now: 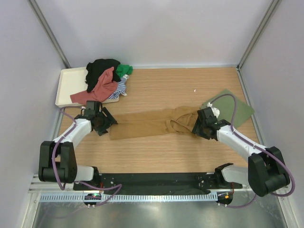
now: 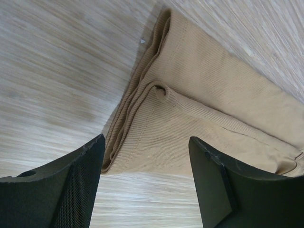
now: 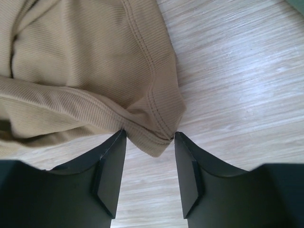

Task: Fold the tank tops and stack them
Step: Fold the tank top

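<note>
The tabletop (image 1: 156, 90) carries the mustard brown tank top (image 1: 142, 126), folded lengthwise across the centre from 9 to 3 o'clock. More tank tops (image 1: 102, 78) are heaped on the tray (image 1: 66, 85) at 10 o'clock. An olive tank top (image 1: 240, 111) lies flat at 2 o'clock. The left end effector (image 2: 146, 140) is released, its jaws wide over the hem. The right end effector (image 3: 149, 135) is also released and straddles a strap end.

Robot lab test cell. Left arm (image 1: 71, 135) and right arm (image 1: 237, 140) bolted to black rail (image 1: 156, 179) at near edge of wood-grain counter (image 1: 156, 152). Purple cables (image 1: 56, 154) loop along arms. Bare pale walls (image 1: 152, 28) close in three sides, metal posts (image 1: 48, 31) in corners. Cream tray (image 1: 69, 83) with heap of tank tops (image 1: 102, 80) set out as work material.
</note>
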Robot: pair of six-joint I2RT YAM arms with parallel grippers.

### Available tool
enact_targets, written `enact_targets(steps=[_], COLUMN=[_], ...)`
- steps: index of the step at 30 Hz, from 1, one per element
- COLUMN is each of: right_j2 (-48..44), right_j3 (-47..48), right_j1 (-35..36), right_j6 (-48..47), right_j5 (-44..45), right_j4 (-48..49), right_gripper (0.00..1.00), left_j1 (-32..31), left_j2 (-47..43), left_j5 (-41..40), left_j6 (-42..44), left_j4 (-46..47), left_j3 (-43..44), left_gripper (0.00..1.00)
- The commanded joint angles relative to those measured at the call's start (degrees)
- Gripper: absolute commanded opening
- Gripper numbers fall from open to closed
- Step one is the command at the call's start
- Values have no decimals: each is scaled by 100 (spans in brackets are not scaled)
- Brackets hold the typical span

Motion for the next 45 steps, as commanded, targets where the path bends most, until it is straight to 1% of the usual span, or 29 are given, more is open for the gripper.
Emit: enact_targets(steps=[1, 3, 6, 7, 9, 13, 17, 18, 22, 24, 31, 34, 36, 37, 38, 40, 42, 45], right_j2=[265, 415, 582, 547, 434, 231, 467, 607, 1091, 1407, 1961, 2041, 2059, 2068, 2094, 2120, 2155, 2199], right_j3=[123, 193, 342, 378, 509, 791, 1151, 1239, 1432, 1573, 1846, 1890, 1925, 1925, 1951, 1978, 2021, 2066], right_j1=[-17, -17, -8, -17, -17, -104, -420, -613, -1150, -1325, -1476, -1511, -1537, -1546, -1581, -1607, -1634, -1660], right_j6=[-312, -373, -382, -356, -321, -180, -128, -136, -163, -198, -224, -215, -215, -215, -224, -224, -233, -224], right_j5=[84, 215, 426, 444, 558, 611, 541, 454, -274, -416, -619, -654, -672, -689, -698, -742, -794, -821], right_j4=[457, 475, 405, 309, 211, -78, -299, -299, -202, -132, 9, 53, 79, 79, 79, 88, 97, 105], right_gripper=[50, 45, 27, 15, 9, 3, 3, 3, 2, 2, 3, 3, 3, 3, 3, 3, 3, 3], left_j1=[12, 12, 4, 4, 4, -58, -58, -67, -102, -119, -137, -146, -163, -163, -181, -216, -277, -365], left_j2=[-74, -74, -39, -30, -4, 84, 321, 408, 514, 567, 725, 796, 831, 875, 936, 1033, 1112, 1226], left_j5=[121, 121, 138, 138, 51, -362, -319, -301, -354, -363, -249, -143, -73, -47, -11, 68, 112, 94], left_j6=[271, 288, 288, 306, 315, 376, 368, 376, 403, 420, 508, 552, 578, 570, 570, 570, 535, 473], left_j4=[281, 281, 290, 290, 290, 193, 254, 246, 298, 307, 439, 570, 597, 649, 676, 694, 729, 799], left_j3=[-32, -14, 12, 3, 3, 30, 56, 65, 91, 109, 118, 100, 100, 100, 109, 126, 135, 153], left_gripper=[72, 71, 71, 71, 70, 69, 69, 69, 68, 69, 69, 65, 59, 52, 49, 48, 50, 51])
